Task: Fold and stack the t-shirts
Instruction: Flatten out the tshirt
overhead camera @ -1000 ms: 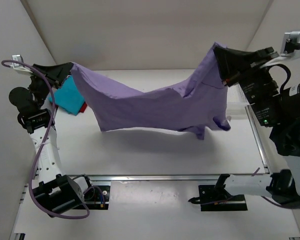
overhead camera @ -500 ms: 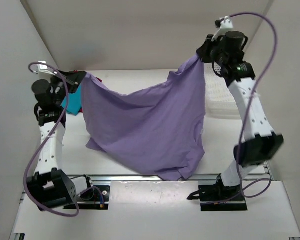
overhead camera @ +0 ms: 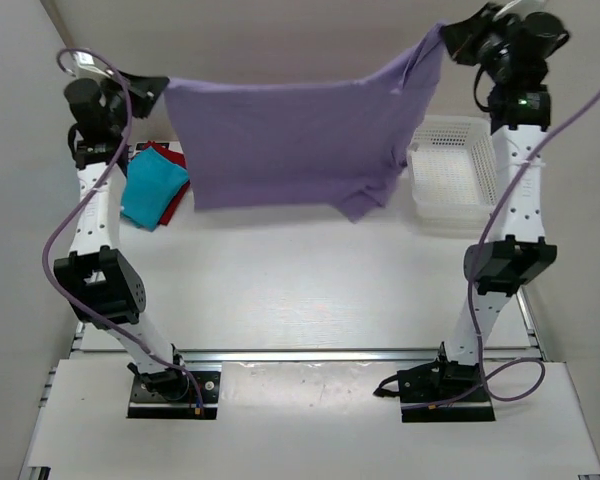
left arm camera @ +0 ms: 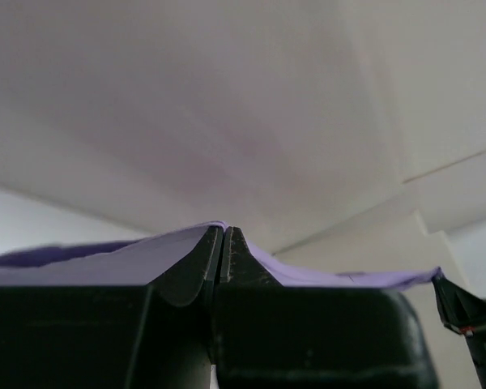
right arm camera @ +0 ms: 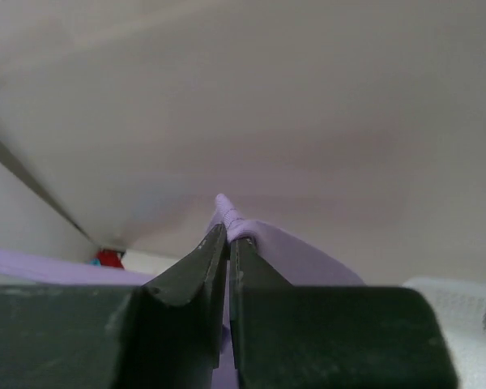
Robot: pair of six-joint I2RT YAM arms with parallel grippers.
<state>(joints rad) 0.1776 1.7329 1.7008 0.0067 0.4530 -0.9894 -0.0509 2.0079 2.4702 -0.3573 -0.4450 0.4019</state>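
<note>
T-shirts first: the lavender shirt hangs in the air as a wide sheet above the far half of the table, stretched between my two arms. The left gripper is pinched tight on its upper left edge and the right gripper is pinched tight on its upper right corner. In both wrist views I see the fingers pressed together with purple cloth between them. The lower right part of the cloth is bunched and hangs lower than the rest. The teal shirt lies as a compact piece on top of the red shirt at the far left of the table, under the left arm. I judge those two folded and stacked, though I cannot check their folds from here. By my reckoning the last shirt is what remains: lay it flat, fold it, set it on that pile. The surface is plain white and matte, with a metal rail along the near edge. A white mesh basket stands at the far right, just beside the hanging cloth. Pale walls close the space in on three sides.
</note>
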